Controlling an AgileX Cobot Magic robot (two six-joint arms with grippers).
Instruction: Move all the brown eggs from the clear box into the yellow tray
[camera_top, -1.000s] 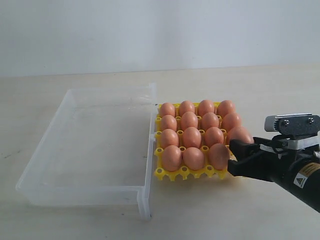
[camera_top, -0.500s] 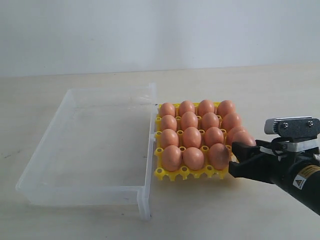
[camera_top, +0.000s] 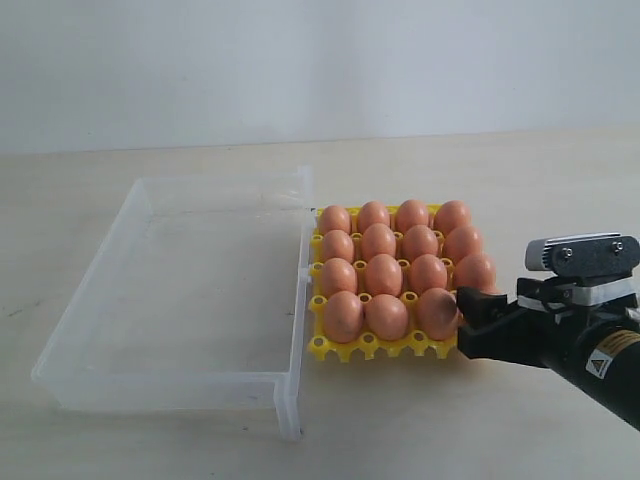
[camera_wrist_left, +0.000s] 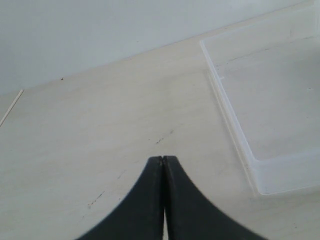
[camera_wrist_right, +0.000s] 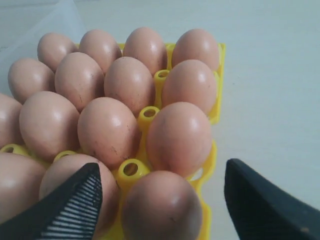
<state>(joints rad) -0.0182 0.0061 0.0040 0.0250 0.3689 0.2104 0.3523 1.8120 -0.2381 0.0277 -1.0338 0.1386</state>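
The yellow tray (camera_top: 318, 347) stands right of the clear box (camera_top: 300, 290) and is packed with brown eggs (camera_top: 383, 275). My right gripper (camera_top: 466, 322) hangs low at the tray's near right corner and hides the corner cup in the exterior view. In the right wrist view this gripper (camera_wrist_right: 162, 167) is open. Its jaws stand wide on either side of the corner egg (camera_wrist_right: 162, 205), which rests in its cup, just let go. The box holds no eggs. My left gripper (camera_wrist_left: 163, 159) is shut on nothing above bare table beside a corner of the clear box (camera_wrist_left: 235, 125).
The pale table (camera_top: 400, 430) runs back to a plain white wall (camera_top: 320, 60). The box's near wall (camera_top: 285, 405) juts towards the table's front. My right arm's body (camera_top: 590, 350) fills the space right of the tray.
My right gripper has opened wider at the tray's near right corner, letting go of an egg. That egg now sits in the corner cup between parted jaws.
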